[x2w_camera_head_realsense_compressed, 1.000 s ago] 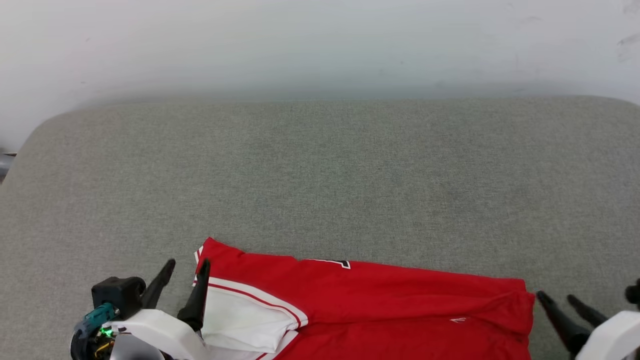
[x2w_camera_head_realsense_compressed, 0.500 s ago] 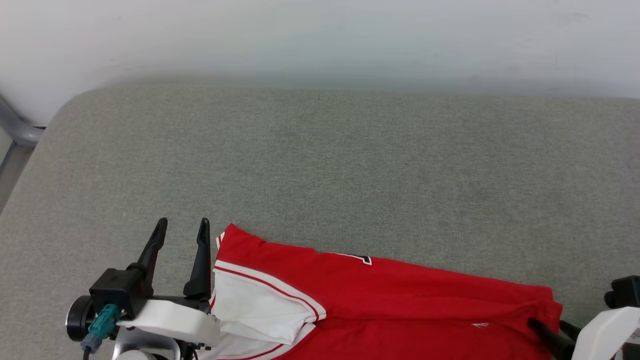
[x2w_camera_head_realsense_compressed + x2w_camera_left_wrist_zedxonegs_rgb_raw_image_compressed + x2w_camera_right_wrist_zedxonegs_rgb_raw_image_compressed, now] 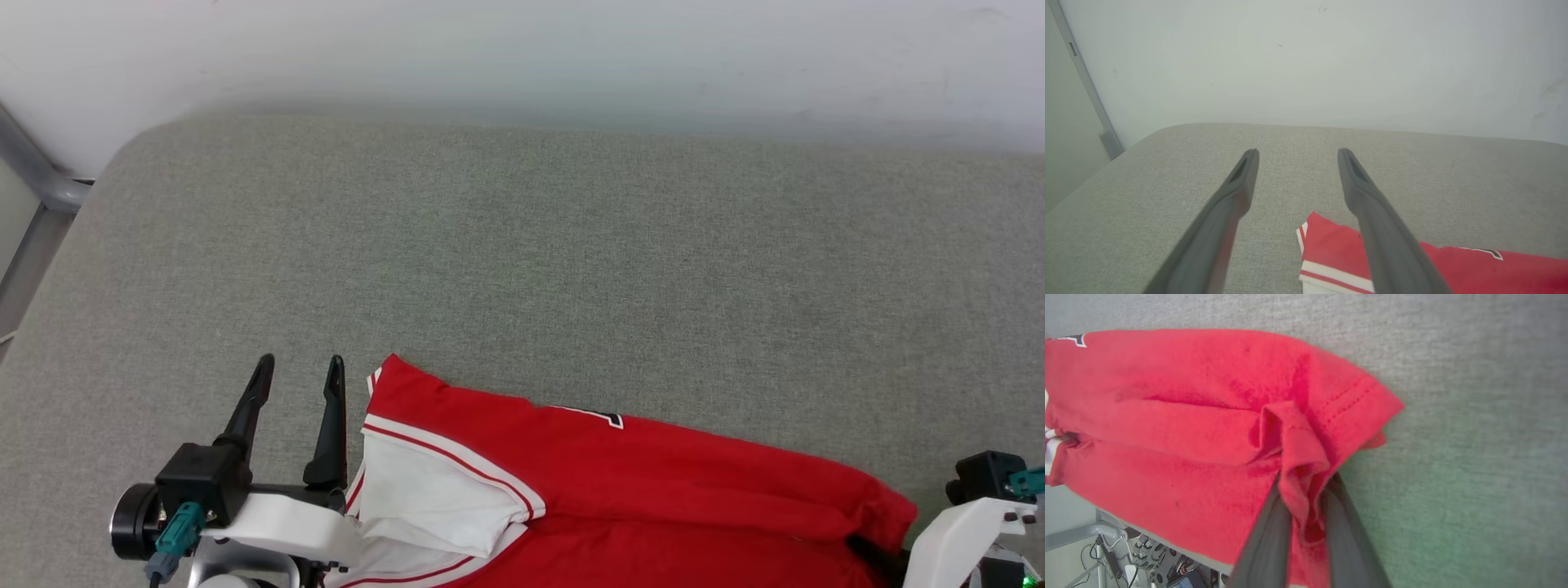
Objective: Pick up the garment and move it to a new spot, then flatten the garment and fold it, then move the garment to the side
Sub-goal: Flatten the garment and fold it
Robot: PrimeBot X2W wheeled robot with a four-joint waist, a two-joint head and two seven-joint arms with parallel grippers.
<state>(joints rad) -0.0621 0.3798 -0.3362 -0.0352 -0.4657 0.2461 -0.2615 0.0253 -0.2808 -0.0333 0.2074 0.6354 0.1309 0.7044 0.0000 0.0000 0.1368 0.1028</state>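
Red garment (image 3: 653, 490) lying folded along the near edge of grey counter (image 3: 571, 245), wide bare surface beyond up to the wall. Left gripper (image 3: 300, 360) spread, just beside sleeve corner. Right gripper (image 3: 1306, 477) pinching bunched hem.

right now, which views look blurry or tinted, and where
Head view: even light, wall and far pad edge hazy, garment sharp. Left wrist view: left jaws blur near the lens. Right wrist view: green cast on the pad at right, garment slightly soft.
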